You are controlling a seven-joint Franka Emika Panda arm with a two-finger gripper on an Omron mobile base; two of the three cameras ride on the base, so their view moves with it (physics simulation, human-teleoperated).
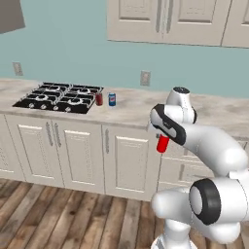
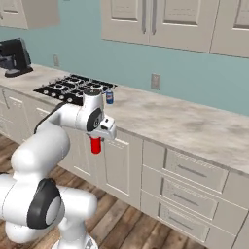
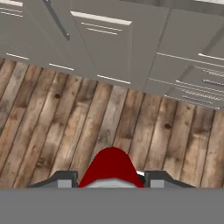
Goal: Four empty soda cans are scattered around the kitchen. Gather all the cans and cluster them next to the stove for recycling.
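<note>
Teal walls and beige cabinets [image 1: 121,160] frame a pale worktop [image 1: 141,109] over a wood-plank floor [image 3: 87,127]. The stove [image 1: 61,97] sits flat in the worktop toward its left. Just right of it two cans stand upright, close together but apart: a red can [image 1: 99,99] nearest the stove and a blue can [image 1: 112,99] beside it.

A third can [image 1: 163,143], red, hangs in the air in front of the cabinet doors, below worktop height and well right of the stove. Its long axis is vertical, with its free end pointing down at the floor. The claw [image 2: 97,138] is clenched on its upper part; in the hand view the two finger tips [image 3: 65,179] sit tight against either side of the red body.

The arm rises from the base, bends at the elbow and reaches forward, with the wrist turned so the hand points straight down, ahead of the cabinets.
</note>
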